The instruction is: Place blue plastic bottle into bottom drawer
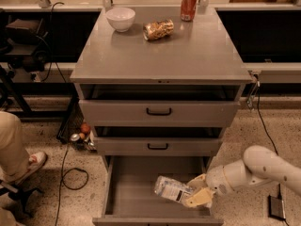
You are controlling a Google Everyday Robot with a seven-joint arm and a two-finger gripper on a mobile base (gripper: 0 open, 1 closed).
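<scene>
The blue plastic bottle (171,189), clear with a white-and-pale-blue label, lies on its side low inside the open bottom drawer (131,187) of the grey cabinet. My gripper (197,192) comes in from the right on a white arm (263,166), and its cream fingers (200,199) are closed around the bottle's right end. The bottle tilts slightly down to the right, near the drawer's right front part.
On the cabinet top (160,51) stand a white bowl (120,18), a gold patterned can lying on its side and a red soda can (188,5). The two upper drawers (159,112) are slightly open. A person's leg and shoe (19,149) are at left; cables (70,173) lie on the floor.
</scene>
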